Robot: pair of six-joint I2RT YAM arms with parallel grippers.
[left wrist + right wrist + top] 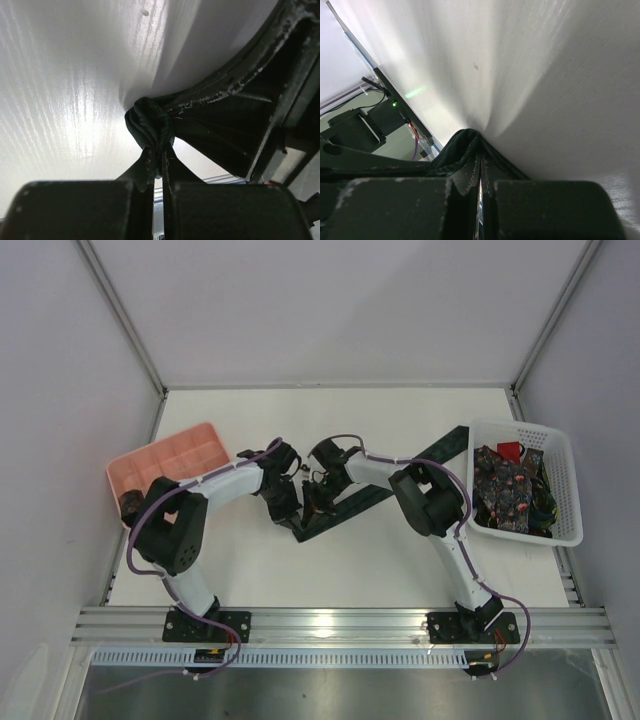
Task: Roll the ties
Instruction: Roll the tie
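Note:
A long dark green tie (350, 508) lies slanted across the middle of the table, its far end (445, 445) reaching toward the basket. Both grippers meet at its near left end. My left gripper (293, 520) is shut on a bunched fold of the tie (147, 120), which sits pinched at the tips of my left gripper (161, 152). Just to the right, my right gripper (318, 498) is also shut on the fabric. In the right wrist view a dark fold of the tie (465, 150) rises against the white table between the tips of my right gripper (480, 172).
A white lattice basket (572, 500) at the right holds more ties (505, 485), one floral, plus a red one (510, 450). A pink compartment tray (170, 455) sits at the left with a small dark coil (131, 504) in its near corner.

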